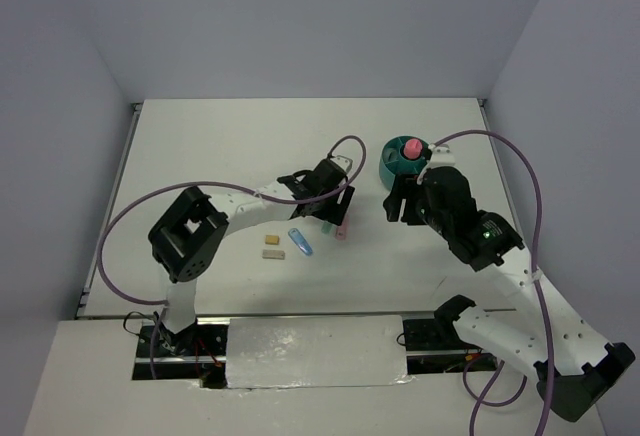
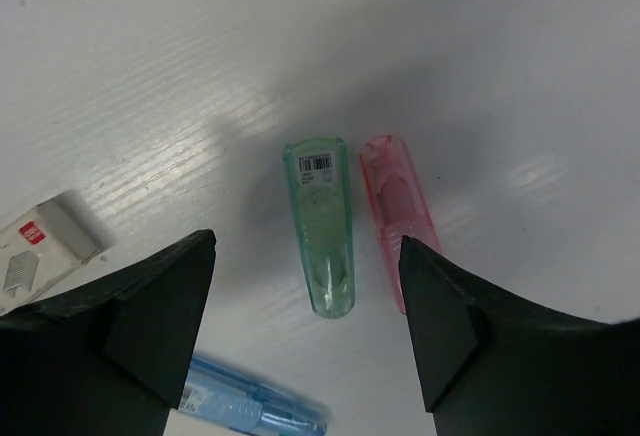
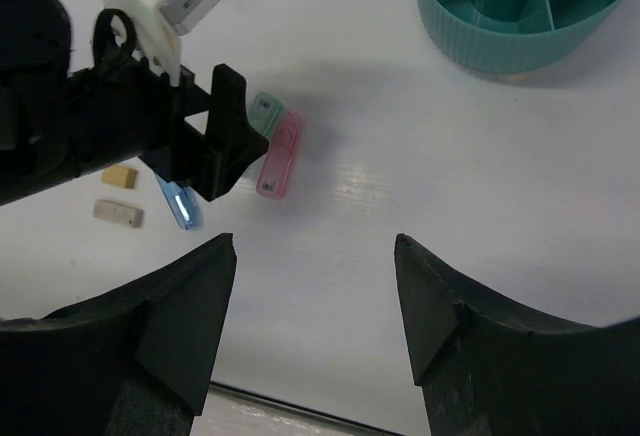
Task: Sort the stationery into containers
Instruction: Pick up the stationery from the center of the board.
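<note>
A green capsule [image 2: 322, 224] and a pink capsule [image 2: 397, 211] lie side by side on the white table. A blue capsule [image 2: 250, 406] and a white eraser block [image 2: 40, 251] lie near them. My left gripper [image 2: 308, 246] is open and hovers over the green capsule, its jaws on either side of it and not touching. The teal tub [image 1: 388, 168] stands at the right with a pink-capped case [image 1: 410, 146] upright in its centre. My right gripper [image 3: 315, 241] is open and empty above bare table beside the tub [image 3: 500, 36].
A beige eraser [image 1: 272, 240] and a white eraser [image 1: 270, 253] lie left of the blue capsule [image 1: 300, 242]. In the right wrist view the left arm's gripper [image 3: 235, 146] stands over the green capsule [image 3: 265, 108] and pink capsule [image 3: 280, 154]. Purple cables loop over both arms.
</note>
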{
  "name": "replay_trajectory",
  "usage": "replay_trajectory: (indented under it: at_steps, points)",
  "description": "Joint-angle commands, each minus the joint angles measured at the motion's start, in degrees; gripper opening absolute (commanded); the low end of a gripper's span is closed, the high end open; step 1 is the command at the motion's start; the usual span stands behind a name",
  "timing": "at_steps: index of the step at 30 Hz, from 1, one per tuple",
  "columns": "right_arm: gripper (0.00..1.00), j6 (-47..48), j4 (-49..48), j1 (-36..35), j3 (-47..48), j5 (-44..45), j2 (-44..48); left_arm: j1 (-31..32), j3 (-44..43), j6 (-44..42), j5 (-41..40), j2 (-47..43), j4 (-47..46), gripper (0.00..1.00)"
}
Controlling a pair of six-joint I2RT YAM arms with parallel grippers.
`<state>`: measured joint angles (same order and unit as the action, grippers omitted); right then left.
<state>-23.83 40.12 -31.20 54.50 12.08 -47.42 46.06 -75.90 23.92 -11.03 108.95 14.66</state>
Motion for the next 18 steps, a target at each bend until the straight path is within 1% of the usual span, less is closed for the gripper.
replay_trajectory:
  at_steps: [1,7,12,16,17,18]
  points:
    - [0.72,1.33,-0.22,0.0,-0.53,-1.79,0.75,0.34,-0.57,-0.55,-2.15,3.02,-0.68,0.85]
    - [0.72,1.86,-0.83,0.0,-0.89,-2.32,1.28,0.52,0.84,-0.1,-1.28,5.14,-2.44,0.74]
    - [0.72,2.13,-1.53,0.0,-1.24,-3.28,1.1,0.87,4.08,1.03,-1.45,4.79,-3.4,0.7]
    - [0.72,2.3,-2.76,0.09,-1.41,-5.56,0.66,1.66,6.28,1.74,-1.45,4.61,-3.23,0.6]
    - [0.72,2.3,-3.55,0.0,-1.76,-6.09,0.66,1.84,6.81,1.92,-1.45,4.35,-3.4,0.56]
    - [0.72,2.21,-4.08,0.09,-2.03,-6.8,0.4,2.1,8.47,2.27,-1.11,3.82,-4.45,0.49]
